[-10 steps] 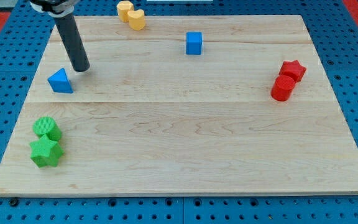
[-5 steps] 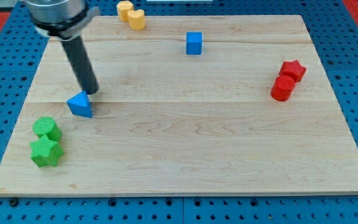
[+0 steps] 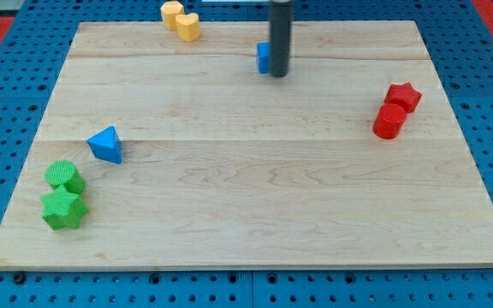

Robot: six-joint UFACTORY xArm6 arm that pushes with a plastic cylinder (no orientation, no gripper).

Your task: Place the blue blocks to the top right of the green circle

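My tip (image 3: 279,74) left the blue triangle (image 3: 106,144), which it had pushed down and toward the view's right, nearer the green circle (image 3: 64,176). It crossed to the view's top and stood against the blue cube (image 3: 264,57), partly covering it.

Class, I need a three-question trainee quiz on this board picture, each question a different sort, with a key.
1. True or false: my tip is beside the blue cube, partly hiding it.
2. Multiple choice: the blue triangle lies to which side of the green circle? A) the view's top right B) the view's bottom left C) the view's far right edge
3. Fill in: the two red blocks sit near the view's ____ edge of the board.

Key: 1 true; 2 A; 3 right.
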